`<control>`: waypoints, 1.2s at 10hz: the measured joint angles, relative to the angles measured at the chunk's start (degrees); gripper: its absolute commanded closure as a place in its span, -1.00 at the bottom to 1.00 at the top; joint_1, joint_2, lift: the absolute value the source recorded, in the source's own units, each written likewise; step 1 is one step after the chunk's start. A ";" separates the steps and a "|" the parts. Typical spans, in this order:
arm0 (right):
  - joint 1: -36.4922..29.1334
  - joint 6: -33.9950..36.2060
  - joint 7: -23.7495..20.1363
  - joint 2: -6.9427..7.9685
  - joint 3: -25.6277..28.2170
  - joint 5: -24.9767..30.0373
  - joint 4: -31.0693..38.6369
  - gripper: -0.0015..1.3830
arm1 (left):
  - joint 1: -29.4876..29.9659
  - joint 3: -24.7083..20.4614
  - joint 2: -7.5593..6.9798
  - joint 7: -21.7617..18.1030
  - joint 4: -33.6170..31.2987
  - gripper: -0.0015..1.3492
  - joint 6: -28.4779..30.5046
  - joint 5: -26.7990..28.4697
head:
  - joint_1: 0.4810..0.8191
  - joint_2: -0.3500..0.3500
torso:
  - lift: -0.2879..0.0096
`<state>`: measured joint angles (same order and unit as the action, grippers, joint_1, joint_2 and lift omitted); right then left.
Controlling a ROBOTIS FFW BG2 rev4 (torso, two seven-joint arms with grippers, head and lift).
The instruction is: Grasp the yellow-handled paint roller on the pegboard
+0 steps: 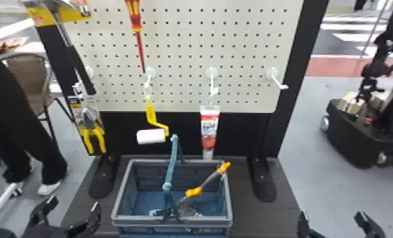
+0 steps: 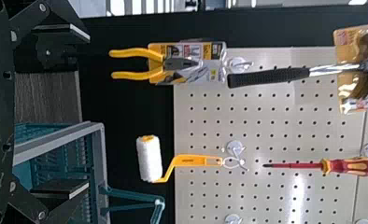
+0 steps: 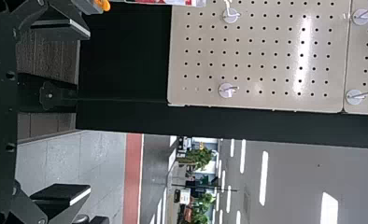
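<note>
The yellow-handled paint roller [image 1: 151, 122] hangs from a white hook on the cream pegboard [image 1: 236, 47], its white roller sleeve [image 1: 150, 136] lowest, just above the basket. In the left wrist view the paint roller [image 2: 191, 161] hangs well ahead of my left gripper [image 2: 56, 109], whose fingers [image 2: 60, 28] stand wide apart with nothing between them. In the head view my left gripper [image 1: 68, 213] sits low at the bottom left, far below the roller. My right gripper [image 1: 334, 223] sits at the bottom right, and the right gripper [image 3: 60, 109] is open and empty.
A blue basket with a grey rim [image 1: 171, 220] stands under the roller, its handle [image 1: 171, 164] upright, an orange-tipped tool [image 1: 205, 183] inside. Pliers [image 1: 91, 133], a red screwdriver [image 1: 137, 31], a tube [image 1: 209, 126] and a hammer [image 2: 266, 77] hang nearby. A person's legs [image 1: 21, 133] stand at the left.
</note>
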<state>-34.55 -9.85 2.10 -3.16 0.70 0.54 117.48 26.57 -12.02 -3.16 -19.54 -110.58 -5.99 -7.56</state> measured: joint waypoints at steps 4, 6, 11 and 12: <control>0.69 -0.01 -0.89 0.09 -0.06 -0.01 0.30 -0.80 | -13.08 -2.09 -4.24 -11.79 9.41 -0.70 5.32 -0.05 | -0.60 0.00 | 0.26; 0.87 -0.01 -1.42 0.34 -0.09 0.04 0.35 -0.80 | -19.90 -2.31 -6.04 -17.05 16.15 -0.70 7.00 -0.83 | -0.60 0.00 | 0.26; 2.20 -0.06 -2.97 1.22 -0.29 0.60 0.13 -0.80 | -35.91 2.54 -9.71 -28.55 30.44 -0.70 13.19 -1.77 | -0.60 0.00 | 0.26; 2.52 -0.07 -3.07 1.23 -0.49 0.60 -0.09 -0.80 | -39.57 4.64 -10.55 -30.52 33.34 -0.70 14.59 -2.33 | -0.60 0.00 | 0.26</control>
<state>-32.03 -9.92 -0.98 -1.93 0.21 1.14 117.39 -13.00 -7.38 -13.71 -50.06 -77.23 8.60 -9.89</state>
